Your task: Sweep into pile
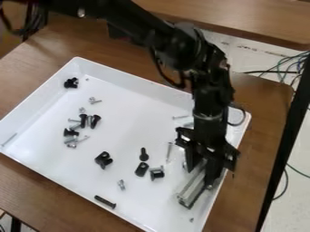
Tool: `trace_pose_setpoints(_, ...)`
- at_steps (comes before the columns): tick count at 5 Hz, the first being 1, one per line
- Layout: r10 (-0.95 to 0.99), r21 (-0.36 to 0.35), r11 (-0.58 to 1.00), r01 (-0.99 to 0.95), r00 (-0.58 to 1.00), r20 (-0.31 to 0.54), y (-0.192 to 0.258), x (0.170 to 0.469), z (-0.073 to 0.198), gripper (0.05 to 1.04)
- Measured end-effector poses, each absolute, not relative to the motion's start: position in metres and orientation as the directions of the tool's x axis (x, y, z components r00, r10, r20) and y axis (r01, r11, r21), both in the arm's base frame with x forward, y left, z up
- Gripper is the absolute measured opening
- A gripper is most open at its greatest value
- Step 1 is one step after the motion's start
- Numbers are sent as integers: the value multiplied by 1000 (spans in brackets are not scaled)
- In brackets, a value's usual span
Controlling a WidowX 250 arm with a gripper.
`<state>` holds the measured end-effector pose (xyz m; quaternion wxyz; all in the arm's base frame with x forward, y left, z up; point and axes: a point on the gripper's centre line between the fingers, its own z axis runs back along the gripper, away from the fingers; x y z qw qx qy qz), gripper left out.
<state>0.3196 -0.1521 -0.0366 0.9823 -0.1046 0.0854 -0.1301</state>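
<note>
The black gripper [205, 174] hangs over the right end of a white tray [142, 204], low near its right wall. Between its fingers is a grey metal bar-like piece [192, 186], angled down to the tray floor, and the gripper is closed on it. Left of it lie black parts [142, 169], a black knob [143, 154] and silver screws [169, 152]. A loose cluster of black and silver screws [84, 120] lies in the left half. Another black part [104, 159] rests near the middle, and a long black bolt [105, 201] by the front wall.
The tray's raised walls surround the work area on a brown wooden table [36, 190]. A small black piece [71, 83] sits in the tray's back left corner, and a thin silver screw [9, 139] by its left end. Cables [290, 68] and a dark post stand at the right.
</note>
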Motion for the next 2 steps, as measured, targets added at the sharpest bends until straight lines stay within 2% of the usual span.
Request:
trace_pose_setpoints(1, -248, -221, 950, 220, 962, -111, -127, 333, -40, 356)
trace_pose_setpoints(2, -153, -190, 973, 131, 982, -109, -84, 345, -42, 356)
